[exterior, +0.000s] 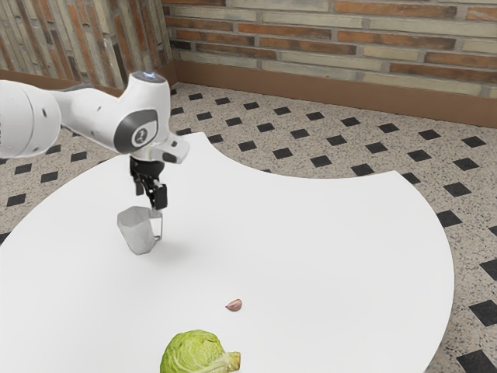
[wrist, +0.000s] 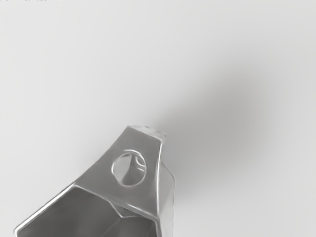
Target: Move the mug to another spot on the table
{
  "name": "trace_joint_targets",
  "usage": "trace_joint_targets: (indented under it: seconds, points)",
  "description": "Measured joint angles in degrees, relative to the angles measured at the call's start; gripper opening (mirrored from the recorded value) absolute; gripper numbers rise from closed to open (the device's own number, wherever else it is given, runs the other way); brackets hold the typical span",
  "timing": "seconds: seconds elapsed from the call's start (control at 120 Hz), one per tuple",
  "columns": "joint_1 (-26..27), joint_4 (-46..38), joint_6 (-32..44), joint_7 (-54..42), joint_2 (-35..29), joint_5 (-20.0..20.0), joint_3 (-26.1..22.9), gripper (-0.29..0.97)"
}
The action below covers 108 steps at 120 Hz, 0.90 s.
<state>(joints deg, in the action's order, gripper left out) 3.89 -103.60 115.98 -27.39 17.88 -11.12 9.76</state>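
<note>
The shiny grey metal mug with flat sides [exterior: 138, 231] is over at the nine o'clock side of the big white round table [exterior: 326, 233]. It leans a bit, and I think it rests on the top, but I can't be sure. The black two-finger gripper [exterior: 158, 203] sits right above it, at the mug's one o'clock edge, where the thin handle is. Its fingers are apart and are not pinching the mug's wall yet. From the hand's camera the mug [wrist: 128, 197] is right under the hand. The gripper has no hold yet, and with only a small bite on one edge the mug could swing, tip more, or slip out and bang down if the arm goes fast. Toward five o'clock from the mug lie a small pink garlic clove [exterior: 234, 305] and a round green cabbage [exterior: 200, 353], and setting the mug down there could bump them. The white space toward three o'clock looks safer.
</note>
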Motion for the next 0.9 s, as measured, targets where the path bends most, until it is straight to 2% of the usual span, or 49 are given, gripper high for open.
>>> trace_joint_targets:
  seconds: [0.492,0.9]
  points:
    - [-1.3,1.9,6.5,-10.0,5.3,0.1,-0.7,0.68]
    - [-3.4,2.9,8.3,-14.1,7.9,4.9,-0.8,0.68]
